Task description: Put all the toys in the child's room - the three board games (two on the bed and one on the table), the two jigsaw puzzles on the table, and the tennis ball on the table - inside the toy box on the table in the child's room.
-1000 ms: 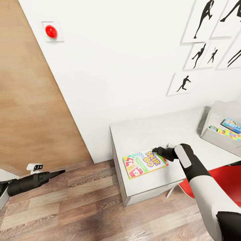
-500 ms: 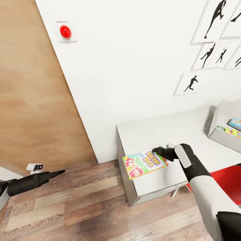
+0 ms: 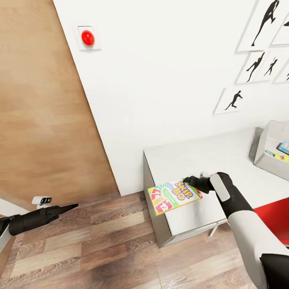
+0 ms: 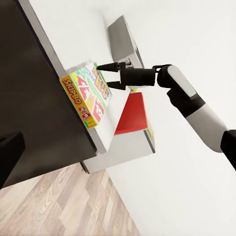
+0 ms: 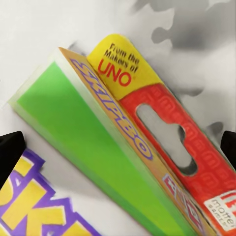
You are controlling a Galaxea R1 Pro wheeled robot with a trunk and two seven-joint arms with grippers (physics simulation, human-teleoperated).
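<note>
In the head view, the right gripper (image 3: 192, 181) is holding the far edge of the SKIP-BO board game (image 3: 173, 196), which is lying over the left front corner of the table (image 3: 200, 158) with its near corner overhanging the edge. The toy box (image 3: 269, 153) is sitting well apart at the table's right end, already holding colourful things. The left gripper (image 3: 67, 208) is hanging low over the wood-plank floor (image 3: 100, 249), carrying nothing; how wide it is parted cannot be told here. To my mind, the carry wants the box kept level and lifted clear of the tabletop before it is swung toward the tray, since a thin edge grip is liable to let a flat box pivot.

In the left wrist view, the right gripper (image 4: 109, 76) is showing its two dark fingers set either side of the game's (image 4: 88, 96) edge, spread wide. A red chair (image 4: 132, 114) is tucked beside the table (image 4: 73, 34).

In the right wrist view, the game's (image 5: 137, 147) green side and red hang-tab are lying between the fingertips (image 5: 10, 150).

The room is white-walled, with black silhouette posters (image 3: 257, 40), a red button (image 3: 88, 38) and a wooden door panel (image 3: 44, 112).
</note>
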